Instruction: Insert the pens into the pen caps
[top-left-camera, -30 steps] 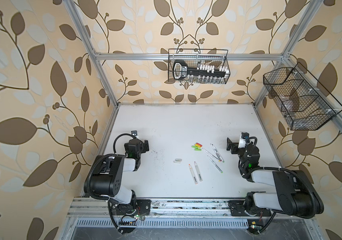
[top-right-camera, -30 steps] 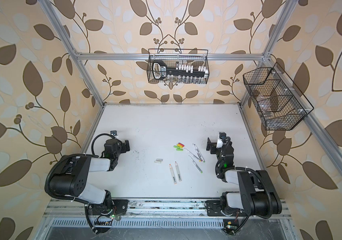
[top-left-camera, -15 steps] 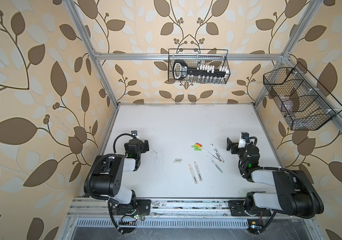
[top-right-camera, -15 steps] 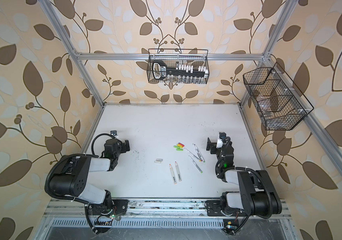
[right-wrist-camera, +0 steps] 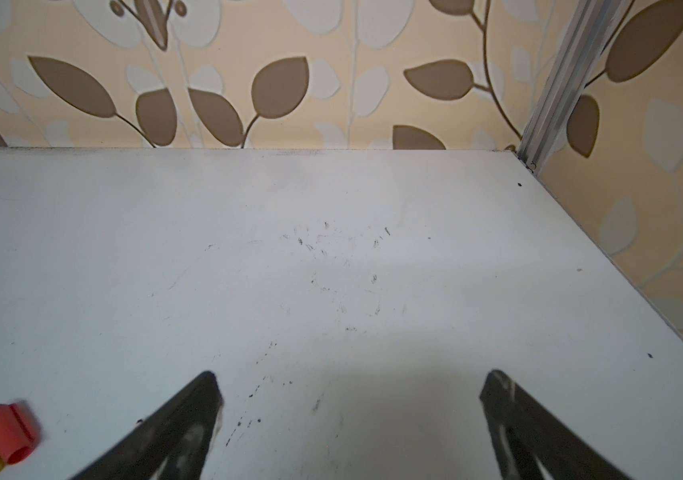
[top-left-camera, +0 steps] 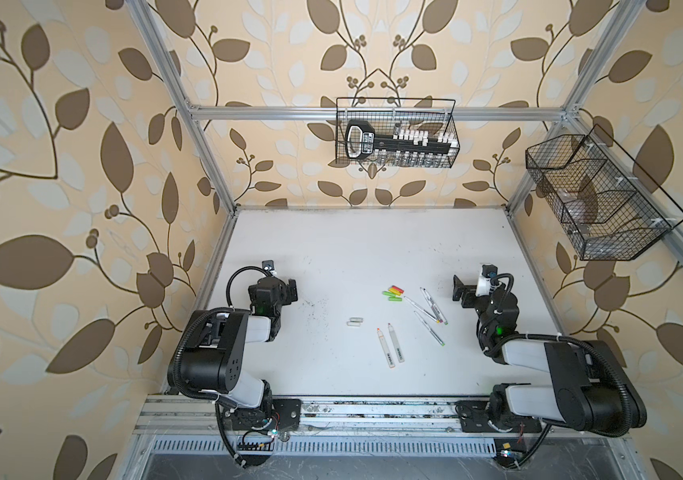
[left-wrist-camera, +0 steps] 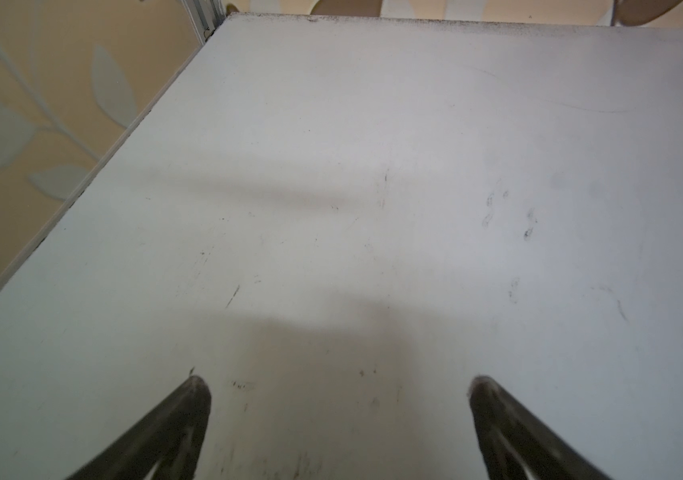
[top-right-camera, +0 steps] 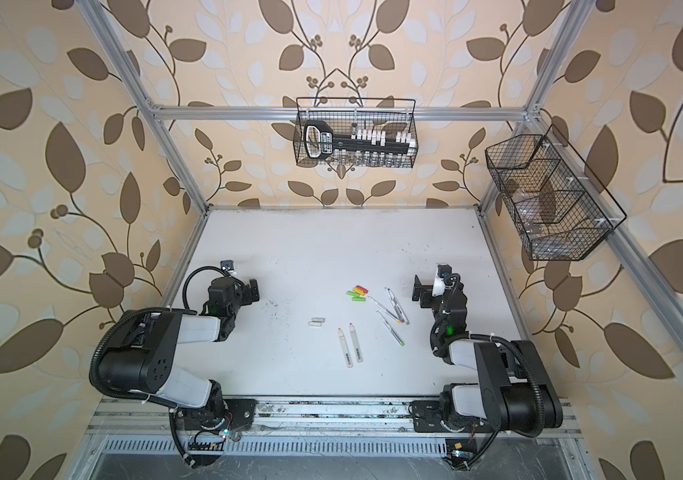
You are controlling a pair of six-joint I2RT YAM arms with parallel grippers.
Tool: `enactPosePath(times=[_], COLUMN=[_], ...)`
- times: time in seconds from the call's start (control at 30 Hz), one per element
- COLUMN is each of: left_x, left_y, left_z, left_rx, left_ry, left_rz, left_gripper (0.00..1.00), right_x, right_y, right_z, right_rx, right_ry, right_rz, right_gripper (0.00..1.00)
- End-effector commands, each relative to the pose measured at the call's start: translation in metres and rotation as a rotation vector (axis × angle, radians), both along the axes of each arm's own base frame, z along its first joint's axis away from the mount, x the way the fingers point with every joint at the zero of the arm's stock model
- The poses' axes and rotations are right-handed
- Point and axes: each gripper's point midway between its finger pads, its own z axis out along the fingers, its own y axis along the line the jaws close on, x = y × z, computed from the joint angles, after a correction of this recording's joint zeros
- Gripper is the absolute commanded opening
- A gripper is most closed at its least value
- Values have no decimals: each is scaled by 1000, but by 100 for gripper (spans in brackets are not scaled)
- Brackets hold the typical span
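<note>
Nearest me on the tabletop (top-left-camera: 352, 249) lie two grey markers (top-left-camera: 390, 347) side by side, then two pale caps (top-left-camera: 355, 322), four thin pens (top-left-camera: 429, 312) and the coloured caps (top-left-camera: 394, 292) beyond, with my left end effector (top-left-camera: 292, 290) and right end effector (top-left-camera: 459, 291) flanking them, both spread wide and empty.

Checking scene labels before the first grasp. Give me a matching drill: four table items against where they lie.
1 grey markers
2 pale grey caps
3 bright caps
4 thin white pens

a closest to the right gripper
b closest to the front rail
c closest to the left gripper
d partly in the right wrist view

Pairs: 1-b, 2-c, 3-d, 4-a.
</note>
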Motion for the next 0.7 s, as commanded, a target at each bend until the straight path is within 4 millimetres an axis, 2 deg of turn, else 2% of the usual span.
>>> enactPosePath(times=[0.0, 0.23, 0.5, 0.53, 0.67], left_x=[14, 16, 16, 15, 8], left_y=[1, -1, -3, -1, 2], left_z=[22, 33, 47, 63, 85], left_rx=[-15, 11, 148, 146, 131], left_ry=[-77, -42, 82, 61, 76], left_rz=[-2, -4, 138, 173, 300], left_gripper=[99, 99, 99, 99, 99], right_x=[1, 2, 3, 4, 15], right_y=[-1, 0, 1, 1, 16], right_z=[3, 2, 8, 10, 16], right_rx=[-1, -3, -31, -37, -91], right_ry=[-15, -8, -1, 3, 103], right_rz=[8, 10, -14, -15, 5], right_gripper=[100, 100, 100, 100, 100])
